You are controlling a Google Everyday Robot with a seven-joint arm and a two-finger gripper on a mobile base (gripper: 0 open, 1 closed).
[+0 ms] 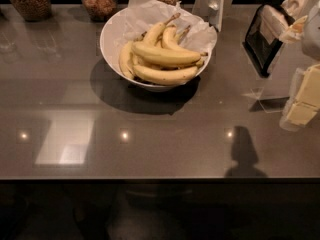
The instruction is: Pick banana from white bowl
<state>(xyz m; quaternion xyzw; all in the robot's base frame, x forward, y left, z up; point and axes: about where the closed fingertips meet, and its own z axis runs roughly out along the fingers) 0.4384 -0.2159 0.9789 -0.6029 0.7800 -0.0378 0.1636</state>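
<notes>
A large round white bowl (111,40) lined with crumpled white paper stands on the grey counter, left of centre at the back. Several yellow bananas (165,55) lie piled in it, stems pointing up and to the right. My gripper (216,8) comes in from the right edge as a pale yellow shape. It sits well to the right of the bowl and is apart from the bananas.
Three glass jars of brown grains (29,0) stand along the back edge. A black-framed stand (264,36) and a clear acrylic holder (272,91) crowd the right side. The counter's front edge (160,178) runs below.
</notes>
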